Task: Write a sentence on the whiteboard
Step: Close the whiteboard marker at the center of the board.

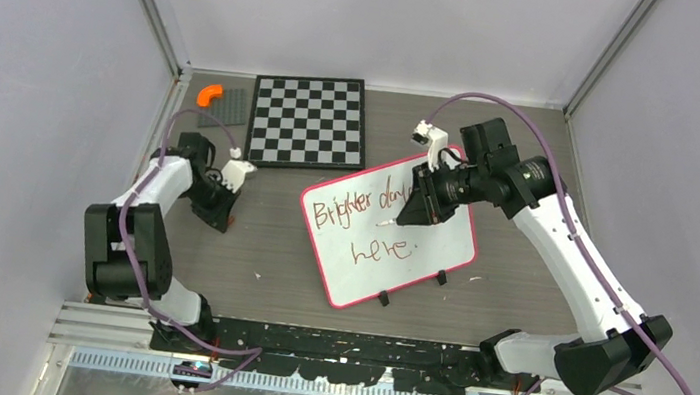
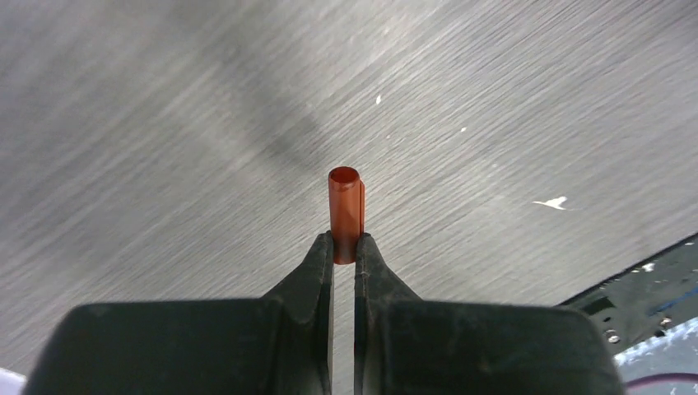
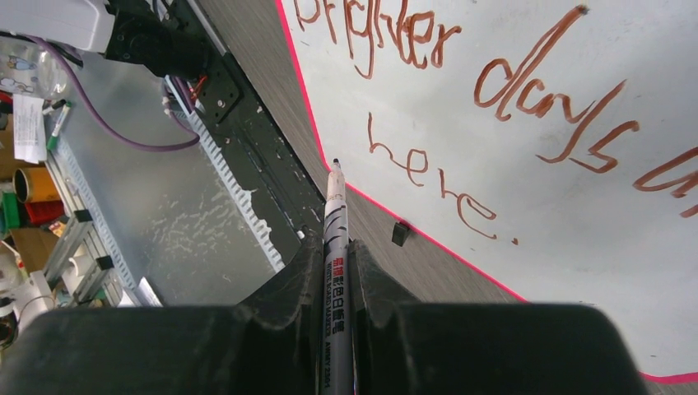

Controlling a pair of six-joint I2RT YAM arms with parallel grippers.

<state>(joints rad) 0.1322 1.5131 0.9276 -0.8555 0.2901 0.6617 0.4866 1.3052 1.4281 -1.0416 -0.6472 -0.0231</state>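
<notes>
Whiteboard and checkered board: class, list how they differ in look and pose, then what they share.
The whiteboard is white with a pink-red rim and a handwritten sentence; the checkered board has black-and-white squares in a dark border. The whiteboard lies skewed to the edges of the table; the checkered board sits nearly square to them. Both are flat boards on the table.

The right gripper (image 3: pixel 337 251) has its jaws clamped on a white marker (image 3: pixel 335 206), its tip over the whiteboard (image 3: pixel 568 247) (pink-rimmed), whose sentence (image 3: pixel 428 177) shows "Brighter days" above "here."
</notes>
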